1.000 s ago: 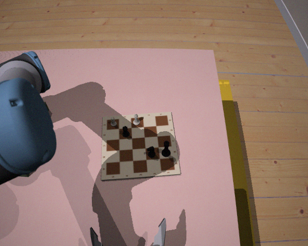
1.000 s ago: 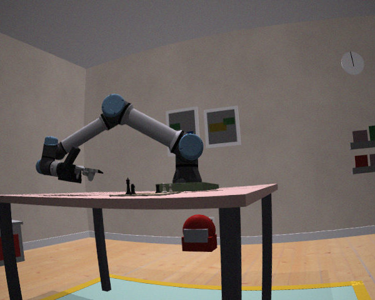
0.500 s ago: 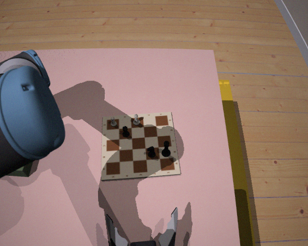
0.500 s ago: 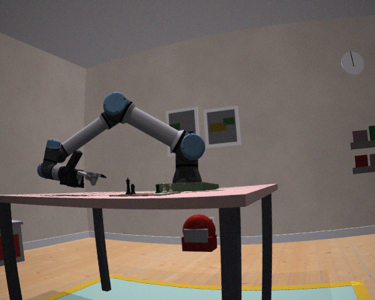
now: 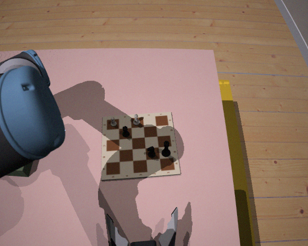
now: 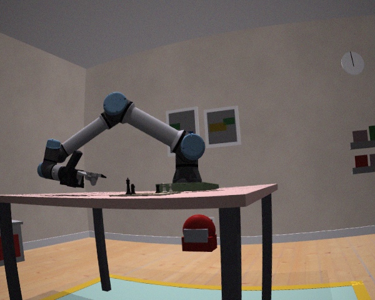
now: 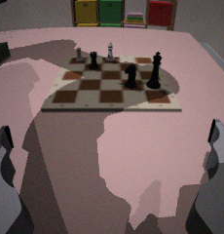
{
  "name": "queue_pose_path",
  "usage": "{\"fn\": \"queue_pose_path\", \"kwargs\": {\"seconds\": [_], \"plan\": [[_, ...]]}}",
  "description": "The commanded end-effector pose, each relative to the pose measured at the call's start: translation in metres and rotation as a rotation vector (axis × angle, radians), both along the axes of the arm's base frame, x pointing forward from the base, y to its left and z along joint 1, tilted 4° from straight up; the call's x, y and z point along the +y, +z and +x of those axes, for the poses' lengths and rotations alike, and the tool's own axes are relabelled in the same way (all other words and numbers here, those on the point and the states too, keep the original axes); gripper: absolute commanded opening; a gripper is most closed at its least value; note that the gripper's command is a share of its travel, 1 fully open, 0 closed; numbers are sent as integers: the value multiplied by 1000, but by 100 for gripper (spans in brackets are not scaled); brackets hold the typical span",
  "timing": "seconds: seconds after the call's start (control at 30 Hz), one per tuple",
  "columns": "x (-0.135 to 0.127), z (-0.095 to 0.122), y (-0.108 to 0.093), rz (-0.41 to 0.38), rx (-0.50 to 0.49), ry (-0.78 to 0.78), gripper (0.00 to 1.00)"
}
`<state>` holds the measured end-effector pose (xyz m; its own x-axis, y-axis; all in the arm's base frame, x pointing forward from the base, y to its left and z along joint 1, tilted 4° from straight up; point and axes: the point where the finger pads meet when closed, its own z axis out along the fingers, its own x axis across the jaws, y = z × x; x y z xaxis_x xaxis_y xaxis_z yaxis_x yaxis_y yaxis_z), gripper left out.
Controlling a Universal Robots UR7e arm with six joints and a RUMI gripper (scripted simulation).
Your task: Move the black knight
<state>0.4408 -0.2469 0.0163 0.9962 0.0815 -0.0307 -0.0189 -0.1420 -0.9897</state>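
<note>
The black knight [image 5: 151, 151] stands upright on a dark square near the right side of the small chessboard [image 5: 139, 146]. A taller black king [image 5: 165, 148] stands on the square right next to it. In the wrist view the knight [image 7: 131, 76] is left of the king [image 7: 155, 70]. A shorter black piece [image 5: 125, 131], a white pawn [image 5: 112, 121] and a white bishop [image 5: 136, 119] stand near the far edge. My gripper [image 5: 142, 222] is open and empty. It hovers low over the pink table, well short of the board's near edge, and it also shows in the wrist view [image 7: 112, 132] and the side view [image 6: 95, 177].
The arm's large blue elbow [image 5: 26, 105] blocks the left of the overhead view, above the green base plate [image 5: 22, 169]. The arm's shadow covers much of the board. Coloured bins [image 7: 112, 12] stand beyond the table's far edge. The table's right edge [image 5: 223, 148] is close to the board.
</note>
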Motion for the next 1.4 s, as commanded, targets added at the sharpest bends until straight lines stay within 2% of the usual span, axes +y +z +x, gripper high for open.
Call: {"fn": "queue_pose_path", "kwargs": {"seconds": [0.0,0.93,1.03,1.17,1.23,1.37], "plan": [[0,0,1,-1,-1,0,100],[0,0,2,-1,-1,0,100],[0,1,9,-2,0,0,100],[-1,2,29,-2,0,0,100],[-1,2,29,-2,0,0,100],[-1,5,58,-2,0,0,100]]}}
